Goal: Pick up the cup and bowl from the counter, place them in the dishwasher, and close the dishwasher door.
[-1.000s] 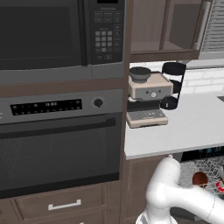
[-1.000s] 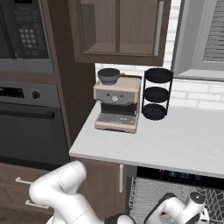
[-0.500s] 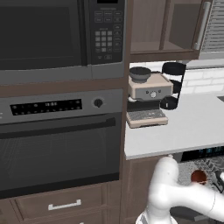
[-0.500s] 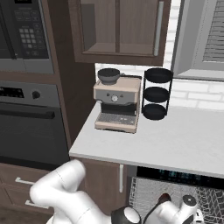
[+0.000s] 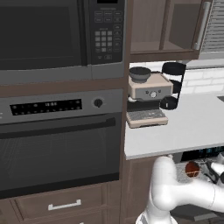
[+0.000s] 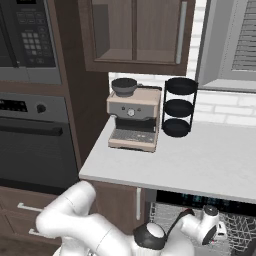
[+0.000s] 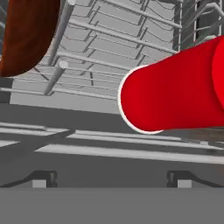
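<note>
Fingers of the gripper [image 7: 111,179] stand wide apart and hold nothing. It hangs low over the grey wire rack [image 7: 109,48] of the dishwasher [image 6: 220,230], just under the counter [image 6: 200,160]. A red cup [image 7: 175,94] lies on its side in the rack — likely just set down there. A brown curved thing [image 7: 26,35], maybe the bowl, sits beside it. On the counter stand a coffee machine [image 5: 146,98] and a black tiered stand [image 6: 179,106]. The rack wires are close — a bump looks easy.

Counter [image 6: 200,160] carries coffee machine [image 6: 133,119] beside black tiered stand [image 6: 179,107]
</note>
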Controlling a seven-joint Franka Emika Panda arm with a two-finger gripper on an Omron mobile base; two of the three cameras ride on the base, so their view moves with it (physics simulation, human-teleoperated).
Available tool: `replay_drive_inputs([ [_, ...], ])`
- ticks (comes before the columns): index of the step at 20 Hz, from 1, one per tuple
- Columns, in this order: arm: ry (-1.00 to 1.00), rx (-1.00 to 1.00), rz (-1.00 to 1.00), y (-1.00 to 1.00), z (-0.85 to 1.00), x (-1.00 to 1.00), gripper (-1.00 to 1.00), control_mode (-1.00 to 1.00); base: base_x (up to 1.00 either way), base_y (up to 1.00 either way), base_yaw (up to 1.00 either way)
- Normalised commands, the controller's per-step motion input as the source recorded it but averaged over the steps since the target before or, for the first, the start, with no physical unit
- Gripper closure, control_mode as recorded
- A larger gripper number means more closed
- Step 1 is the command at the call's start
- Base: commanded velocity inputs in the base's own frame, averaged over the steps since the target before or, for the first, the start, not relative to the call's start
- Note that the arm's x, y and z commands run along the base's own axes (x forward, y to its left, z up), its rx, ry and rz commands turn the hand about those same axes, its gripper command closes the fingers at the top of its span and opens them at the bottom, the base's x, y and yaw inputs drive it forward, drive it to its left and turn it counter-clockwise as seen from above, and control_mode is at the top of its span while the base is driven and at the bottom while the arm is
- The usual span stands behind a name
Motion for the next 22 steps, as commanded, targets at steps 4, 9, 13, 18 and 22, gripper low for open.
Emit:
replay_drive_inputs([
  [4,-0.20,0.18,-0.01,0.14,0.01,0.62,-1.00,-1.00,0.00,0.00,0.00],
  [9,-0.05,0.17,0.00,-0.39,0.37,-0.90,-1.00,-1.00,0.00,0.00,0.00],
  [13,-0.02,0.03,0.00,-0.15,0.95,-1.00,-1.00,-1.00,0.00,0.00,0.00],
  [18,-0.12,0.04,0.00,-0.01,1.00,-1.00,-1.00,-1.00,0.00,0.00,0.00],
  [22,-0.26,0.04,0.00,0.11,1.00,-1.00,-1.00,-1.00,0.00,0.00,0.00],
])
